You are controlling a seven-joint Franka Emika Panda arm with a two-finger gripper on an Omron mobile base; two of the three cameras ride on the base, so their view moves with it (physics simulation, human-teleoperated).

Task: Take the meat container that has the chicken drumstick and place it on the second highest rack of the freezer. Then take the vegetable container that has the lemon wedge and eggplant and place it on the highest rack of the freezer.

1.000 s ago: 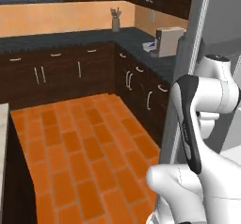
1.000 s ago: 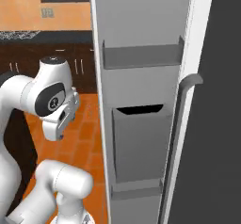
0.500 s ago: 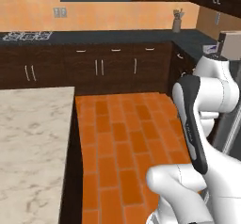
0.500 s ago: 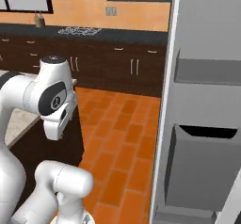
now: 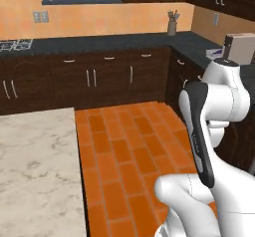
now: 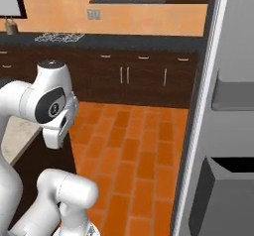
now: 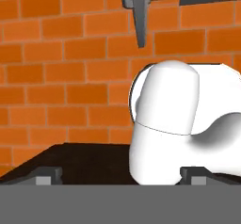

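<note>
robot arm folded over brick floor [image 5: 124,151], claw [image 7: 120,178] spread wide, holding nothing. freezer [image 6: 223,131] stands open off to the side of it; marble table [image 5: 35,171] opposite. likely driving toward the containers; next move needs locating the drumstick tray.

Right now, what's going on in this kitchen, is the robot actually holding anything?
Nothing is held at the moment. The end effector is open and empty, pointing down at the orange brick floor. The arm is tucked in over its base, next to a marble-topped counter. The freezer stands with its door open on the right of the right base view, its grey door bins showing. No food container can be seen from here, so neither has been picked up yet.
</note>
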